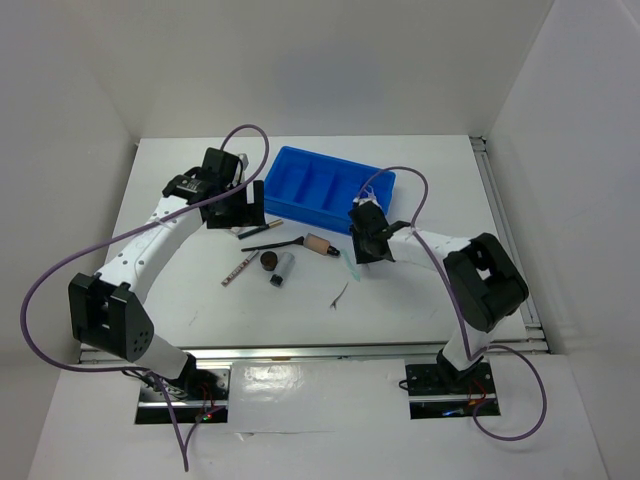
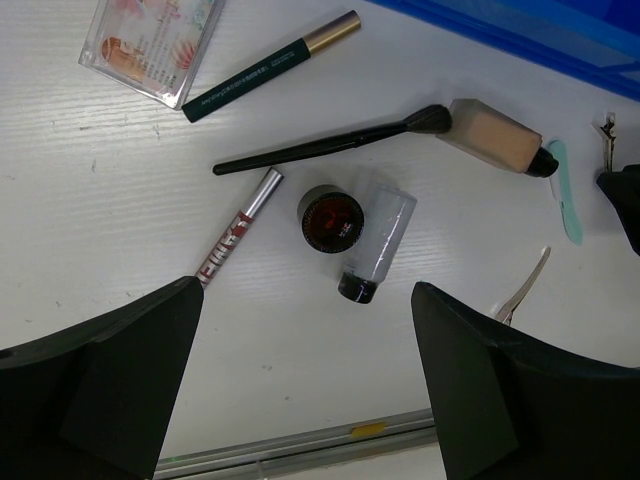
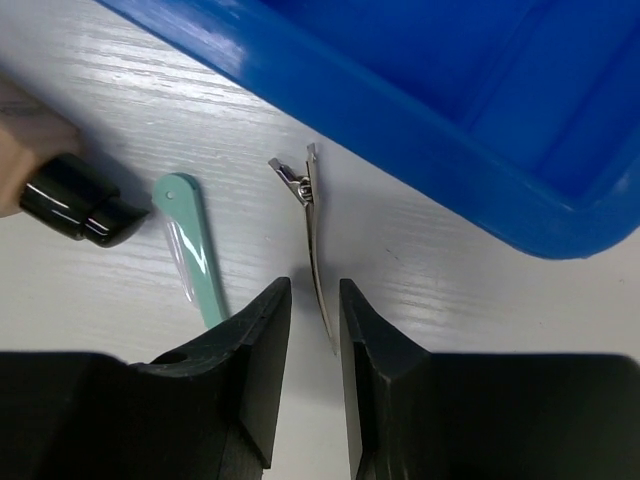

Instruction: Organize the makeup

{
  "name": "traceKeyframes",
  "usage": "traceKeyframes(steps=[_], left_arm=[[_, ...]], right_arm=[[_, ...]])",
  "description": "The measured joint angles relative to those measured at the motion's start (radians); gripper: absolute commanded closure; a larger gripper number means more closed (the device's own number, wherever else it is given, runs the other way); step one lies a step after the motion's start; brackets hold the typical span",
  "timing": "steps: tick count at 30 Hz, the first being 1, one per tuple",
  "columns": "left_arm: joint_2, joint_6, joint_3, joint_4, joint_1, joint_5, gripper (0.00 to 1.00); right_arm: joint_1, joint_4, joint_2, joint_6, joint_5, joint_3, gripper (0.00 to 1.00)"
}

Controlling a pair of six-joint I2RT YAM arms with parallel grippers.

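The makeup lies on the white table in front of the blue tray: a pinkish palette, a dark green pencil, a black brush, a beige black-tipped tube, a brown pot, a grey cylinder, a lip gloss, a pale green spatula and a silver clip. My left gripper is wide open and empty above the pot and cylinder. My right gripper is low by the tray, its jaws narrowly apart around the end of a second silver clip.
The blue tray's front wall runs just beyond the right gripper. The beige tube's black cap lies to its left. The table's metal front edge is below the left gripper. White walls enclose the table.
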Motion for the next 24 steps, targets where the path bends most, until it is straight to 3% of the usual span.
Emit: traceKeyframes(steps=[8, 15, 24], left_arm=[[0.0, 0.0, 0.0, 0.0, 0.0, -0.001, 0.0], [0.0, 0.0, 0.0, 0.0, 0.0, -0.002, 0.0], [0.0, 0.0, 0.0, 0.0, 0.0, -0.004, 0.0]], right_arm=[[0.0, 0.009, 0.012, 0.017, 0.023, -0.013, 0.74], [0.007, 0.033, 0.015, 0.012, 0.017, -0.018, 0.99], [0.048, -0.056, -0.083, -0.046, -0.081, -0.012, 1.0]])
